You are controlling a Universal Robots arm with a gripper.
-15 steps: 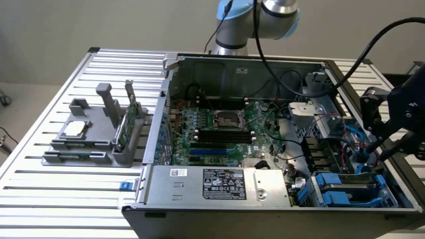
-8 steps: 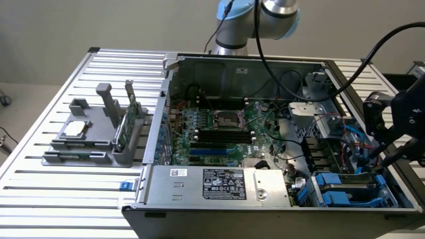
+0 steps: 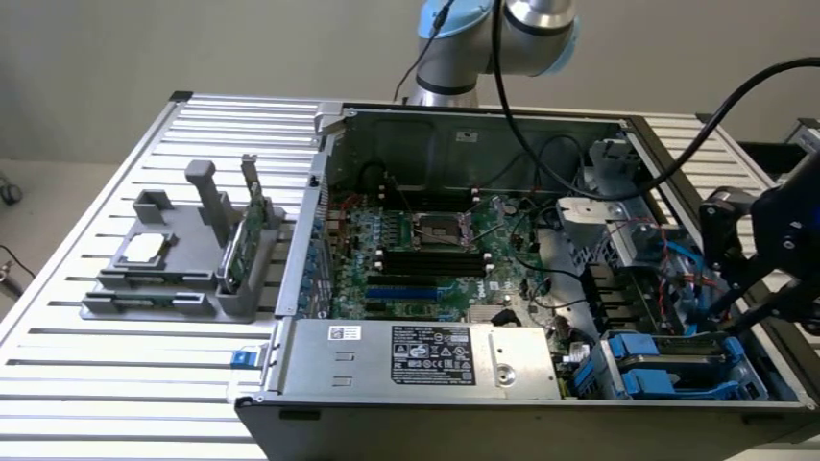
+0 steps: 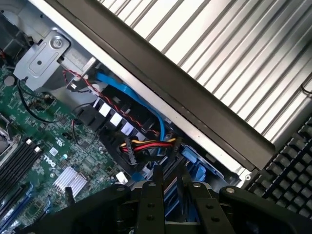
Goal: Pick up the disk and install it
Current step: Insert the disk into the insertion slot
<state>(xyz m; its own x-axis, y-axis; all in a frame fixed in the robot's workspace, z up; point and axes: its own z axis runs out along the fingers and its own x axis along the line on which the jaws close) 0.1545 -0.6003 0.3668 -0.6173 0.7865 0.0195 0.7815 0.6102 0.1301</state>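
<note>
Your disk [image 3: 686,344] sits low in the corner of the open computer case [image 3: 330,182] nearest the camera, at the exterior view's right. It lies among the blue drive carriers [image 3: 640,373], with its blue rails along its sides. The gripper [image 3: 740,322] reaches down to it from the right. In the wrist view the gripper [image 4: 170,171] has both fingers drawn in close, with a narrow strip of the disk [image 4: 170,199] – blue rail and dark metal – visible between them.

Mind the edges here. The case's dark side wall [image 4: 170,83] runs close alongside the bay, with its bright inner lip just beside the blue carrier. Straight past the fingertips lies a bundle of red, yellow and black power wires [image 4: 148,145] on a black plug, and a blue flat cable [image 4: 129,95] curves along the wall above it. Room on that side is tight.

Toward the motherboard [image 3: 423,240] there is more open space, though a small silver heatsink [image 4: 70,178] and thin black wires lie near. The grey power supply [image 3: 423,353] fills the case's front edge beside the bay.

Outside the wall, a black keyboard [image 4: 292,165] rests on the slatted metal table [image 3: 129,384]. Well apart, on the exterior view's left, a grey stand [image 3: 167,279] holds a square chip and an upright green card.
</note>
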